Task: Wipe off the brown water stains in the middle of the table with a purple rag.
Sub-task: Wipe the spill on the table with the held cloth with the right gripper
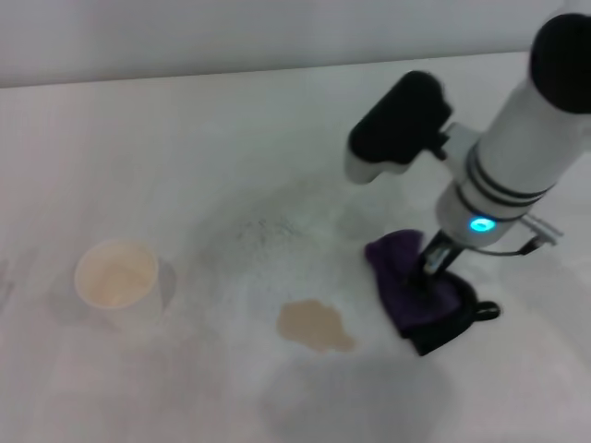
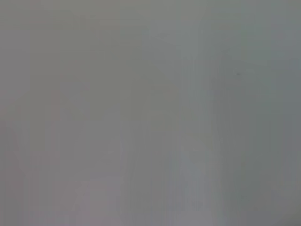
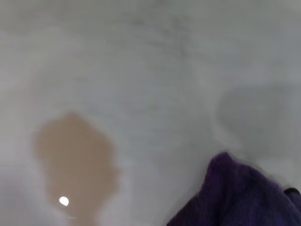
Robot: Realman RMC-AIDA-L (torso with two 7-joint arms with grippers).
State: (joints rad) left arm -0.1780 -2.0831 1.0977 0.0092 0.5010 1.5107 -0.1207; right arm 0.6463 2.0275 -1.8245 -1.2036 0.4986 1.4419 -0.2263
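- The purple rag (image 1: 420, 291) is lying bunched on the table (image 1: 231, 138), just beside the brown water stains (image 1: 315, 325) on their right but apart from them — so, by my judgement, the wipe is not yet begun.
- The right gripper (image 1: 432, 268) is reaching steeply down from the far right, its tip sitting in the rag's folds — the fingers are pinching the cloth.
- A paper cup (image 1: 118, 277) is standing well to the left.
- The left gripper is not showing anywhere.
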